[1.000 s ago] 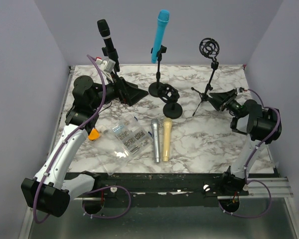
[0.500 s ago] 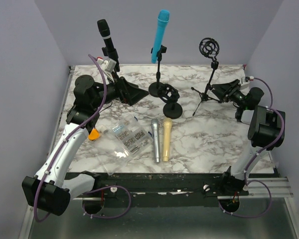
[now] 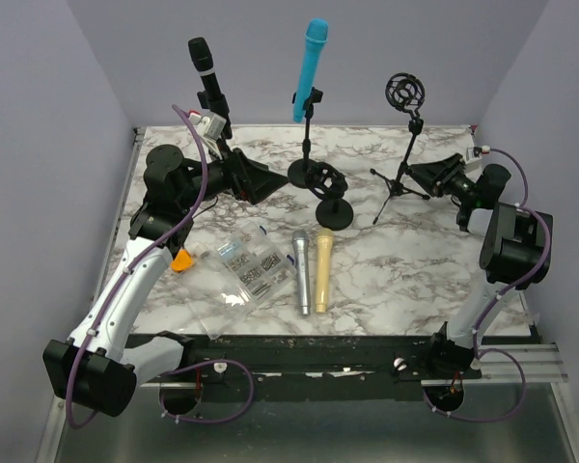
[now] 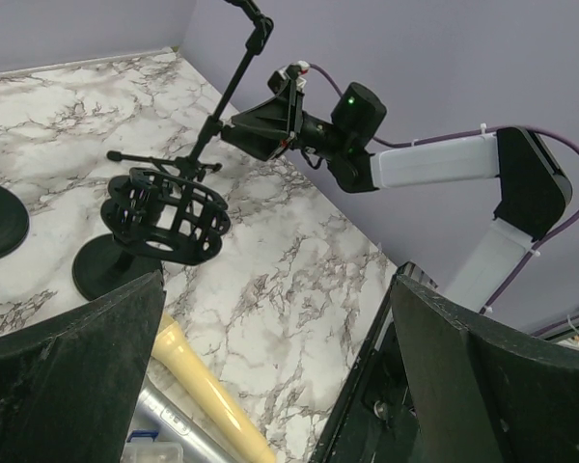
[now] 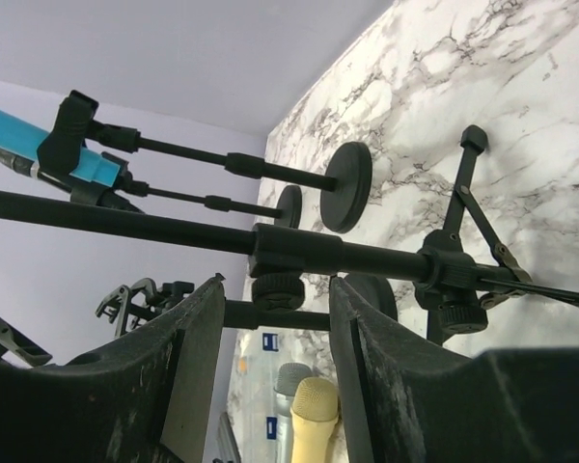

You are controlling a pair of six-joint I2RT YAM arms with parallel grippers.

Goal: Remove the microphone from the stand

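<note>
A black microphone (image 3: 205, 72) and a blue microphone (image 3: 311, 68) stand upright in clips on stands at the back of the marble table (image 3: 396, 265). The blue one shows in the right wrist view (image 5: 39, 145). My left gripper (image 3: 262, 181) is open and empty, high beside the black microphone's stand, with jaws wide apart in its wrist view (image 4: 278, 285). My right gripper (image 3: 427, 177) is open, its fingertips (image 5: 198, 318) just short of the pole (image 5: 299, 249) of a tripod stand (image 3: 398, 183) carrying an empty shock mount (image 3: 405, 92).
A silver microphone (image 3: 300, 273) and a gold microphone (image 3: 322, 270) lie side by side at the table's middle front. A clear plastic box (image 3: 246, 270) and an orange piece (image 3: 181, 260) lie left of them. A second shock mount on a round base (image 3: 333, 212) stands centre.
My right gripper has shifted back toward the tripod stand, ending close to its pole. The left arm has barely moved.
</note>
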